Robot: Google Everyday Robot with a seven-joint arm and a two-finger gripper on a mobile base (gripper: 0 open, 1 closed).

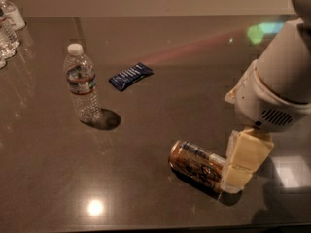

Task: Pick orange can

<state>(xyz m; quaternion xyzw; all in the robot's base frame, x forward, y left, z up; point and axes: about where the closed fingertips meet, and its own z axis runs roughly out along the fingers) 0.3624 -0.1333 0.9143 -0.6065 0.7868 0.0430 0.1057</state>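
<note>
My single camera view: the can lies on its side on the dark table, toward the front right. My gripper is still well above the table, covering the can's right end in the view; whether it is touching the can, I cannot tell. The gripper is open. A bottle stands upright well to the left, with a blue wrapper lying flat near it.

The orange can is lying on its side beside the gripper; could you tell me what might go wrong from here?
1. The orange can lies on its side on the smooth table, so a nudge from the gripper, coming down at the can's right-hand end, could roll it away.
2. The gripper covers only that end, so a grasp there might be shallow and slip.
</note>
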